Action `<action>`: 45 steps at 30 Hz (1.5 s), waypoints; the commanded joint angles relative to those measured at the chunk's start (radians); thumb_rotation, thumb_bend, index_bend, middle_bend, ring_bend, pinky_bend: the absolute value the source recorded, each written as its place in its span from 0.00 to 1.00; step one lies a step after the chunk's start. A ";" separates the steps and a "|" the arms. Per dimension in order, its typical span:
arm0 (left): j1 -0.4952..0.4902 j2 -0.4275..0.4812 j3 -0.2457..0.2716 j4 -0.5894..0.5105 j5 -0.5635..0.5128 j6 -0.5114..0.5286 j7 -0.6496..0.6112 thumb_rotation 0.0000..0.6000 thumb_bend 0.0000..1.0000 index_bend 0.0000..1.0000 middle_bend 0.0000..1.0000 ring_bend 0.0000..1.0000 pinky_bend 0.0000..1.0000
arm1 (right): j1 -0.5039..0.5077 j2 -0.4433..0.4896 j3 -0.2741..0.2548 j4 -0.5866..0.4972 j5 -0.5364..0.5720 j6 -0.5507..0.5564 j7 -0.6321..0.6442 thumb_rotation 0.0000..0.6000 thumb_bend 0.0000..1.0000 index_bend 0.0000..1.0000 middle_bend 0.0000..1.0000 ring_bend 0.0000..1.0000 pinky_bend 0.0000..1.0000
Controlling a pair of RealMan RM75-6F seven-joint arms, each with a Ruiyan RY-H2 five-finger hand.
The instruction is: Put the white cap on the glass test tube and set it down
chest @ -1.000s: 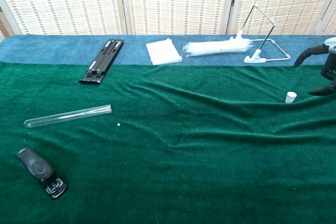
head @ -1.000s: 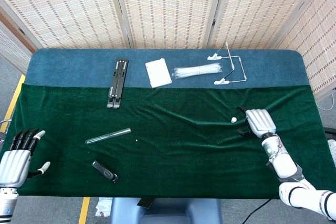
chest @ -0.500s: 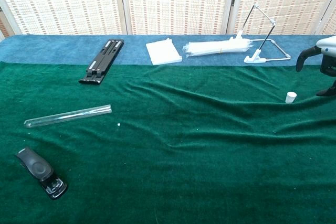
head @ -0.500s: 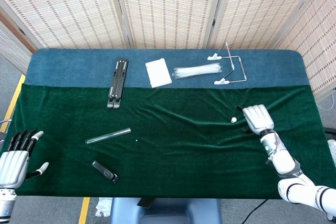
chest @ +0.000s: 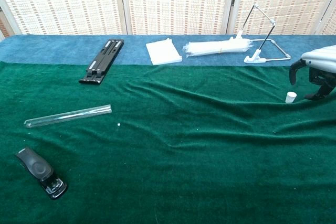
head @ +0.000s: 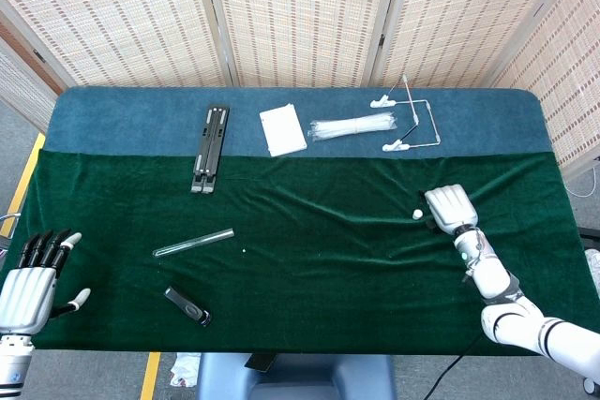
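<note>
The right hand (head: 449,206) is poised, fingers apart, just beside the small white plastic cap (head: 417,214); the clear glass test tube (head: 193,242) is seen well apart, and the left hand (head: 28,283) is spread, empty.

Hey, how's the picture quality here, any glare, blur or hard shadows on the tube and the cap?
Head view: even, soft light, no hard shadows; the tube shows faint and pale on the green cloth, the cap is only a small white dot. Chest view: sharper and closer, the tube catches thin highlights, the cap is crisp, and the right hand is cut by the frame edge.
</note>
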 commanded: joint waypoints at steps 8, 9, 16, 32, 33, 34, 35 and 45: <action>0.000 -0.002 0.000 0.001 -0.006 -0.004 0.003 1.00 0.24 0.15 0.13 0.06 0.00 | 0.022 -0.058 0.005 0.074 0.007 -0.044 0.010 0.98 0.38 0.41 0.96 1.00 1.00; 0.000 -0.002 0.000 0.003 -0.007 -0.004 0.002 1.00 0.24 0.15 0.13 0.06 0.00 | 0.023 -0.062 0.006 0.078 0.007 -0.047 0.010 0.97 0.38 0.41 0.96 1.00 1.00; 0.001 -0.004 0.001 0.010 -0.010 -0.007 -0.003 1.00 0.24 0.15 0.13 0.06 0.00 | 0.027 -0.071 0.010 0.089 0.010 -0.049 0.005 0.97 0.40 0.44 0.96 1.00 1.00; 0.001 -0.010 0.003 0.025 -0.012 -0.010 -0.016 1.00 0.24 0.15 0.13 0.06 0.00 | 0.031 -0.075 0.014 0.085 0.044 -0.057 -0.029 0.99 0.44 0.49 0.96 1.00 1.00; 0.001 -0.010 0.003 0.026 -0.013 -0.010 -0.017 1.00 0.24 0.15 0.13 0.06 0.00 | 0.031 -0.076 0.014 0.086 0.046 -0.057 -0.031 0.99 0.44 0.50 0.96 1.00 1.00; 0.001 -0.011 0.002 0.027 -0.013 -0.010 -0.018 1.00 0.24 0.15 0.13 0.06 0.00 | 0.032 -0.076 0.015 0.086 0.048 -0.058 -0.032 0.99 0.45 0.51 0.97 1.00 1.00; 0.001 -0.012 0.002 0.028 -0.013 -0.010 -0.020 1.00 0.24 0.15 0.13 0.06 0.00 | 0.032 -0.076 0.015 0.085 0.050 -0.058 -0.033 1.00 0.47 0.53 0.97 1.00 1.00; -0.043 -0.001 -0.028 0.030 0.008 -0.029 -0.035 1.00 0.24 0.18 0.16 0.09 0.00 | 0.011 0.014 0.033 -0.042 0.043 0.000 -0.023 1.00 0.59 0.64 1.00 1.00 1.00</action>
